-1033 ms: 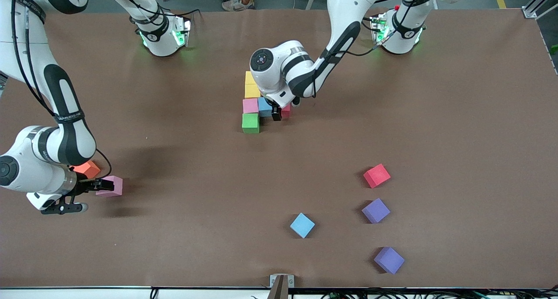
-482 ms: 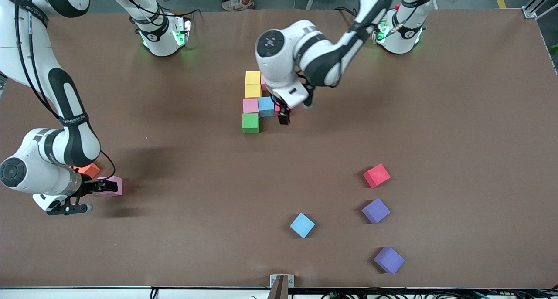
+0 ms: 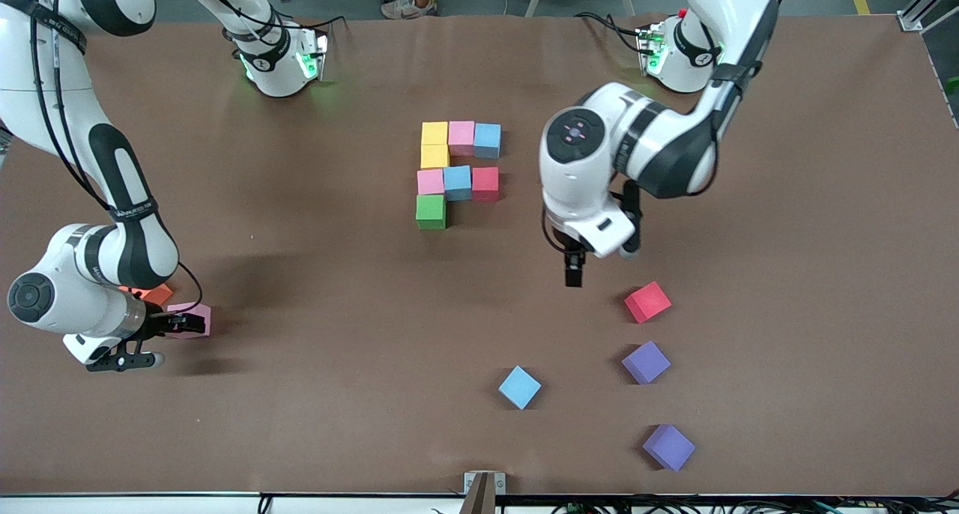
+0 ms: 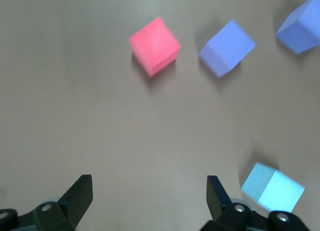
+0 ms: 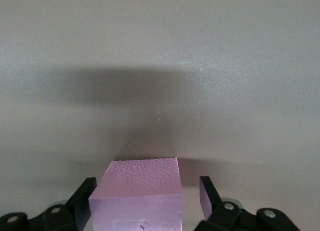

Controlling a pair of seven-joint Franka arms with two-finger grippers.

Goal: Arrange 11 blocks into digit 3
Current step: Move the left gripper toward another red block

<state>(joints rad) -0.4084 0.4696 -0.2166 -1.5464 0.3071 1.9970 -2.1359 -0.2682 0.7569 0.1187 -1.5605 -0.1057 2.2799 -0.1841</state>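
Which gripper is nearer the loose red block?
Left. The left gripper hovers beside the red block; the right gripper straddles a pink block at the right arm's end.

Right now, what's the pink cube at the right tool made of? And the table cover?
Pink cube: looks like matte foam, since its top is finely pebbled with no gloss and its edges are soft. It sits between the fingers of the right tool. Table cover: a brown sheet, possibly paper or felt; it shows a soft sheen, but the weave can't be made out.

Left gripper [image 3: 573, 274] left digit 3 [image 3: 455, 171] (red cube [image 3: 485, 183] placed), now near loose red block [image 3: 647, 302].
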